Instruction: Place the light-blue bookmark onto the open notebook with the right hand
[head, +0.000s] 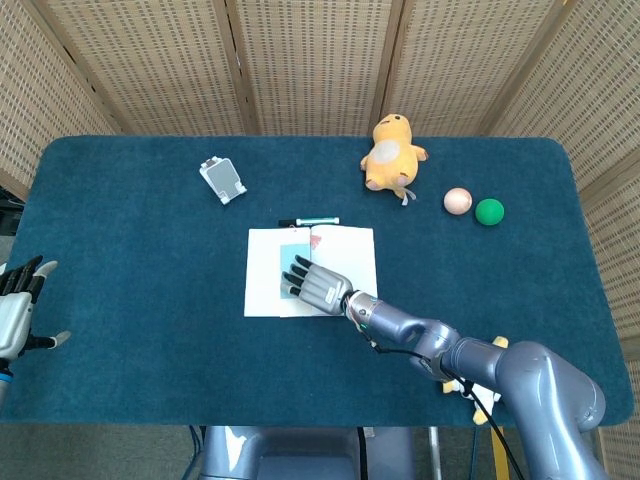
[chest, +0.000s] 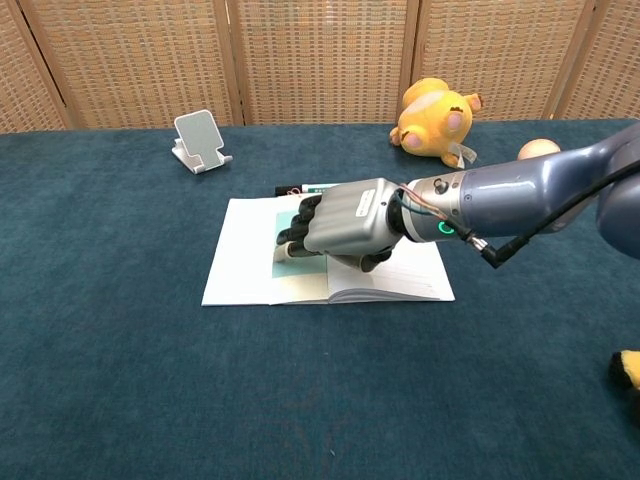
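Observation:
The open notebook (head: 262, 280) (chest: 240, 260) lies flat mid-table. The light-blue bookmark (head: 294, 250) (chest: 290, 212) lies on its left page near the spine, partly hidden. My right hand (head: 315, 284) (chest: 345, 228) is palm-down over the notebook's middle, its dark fingertips (chest: 290, 240) touching the bookmark. The thumb sits apart on the right page, so nothing is pinched. My left hand (head: 20, 310) hovers at the table's left edge with fingers spread and nothing in it. It shows only in the head view.
A pen (head: 310, 221) (chest: 300, 188) lies just behind the notebook. A phone stand (head: 222, 179) (chest: 199, 140) is at the back left. A yellow plush (head: 392, 152) (chest: 436, 110), a peach ball (head: 457, 200) and a green ball (head: 489, 211) sit at the back right.

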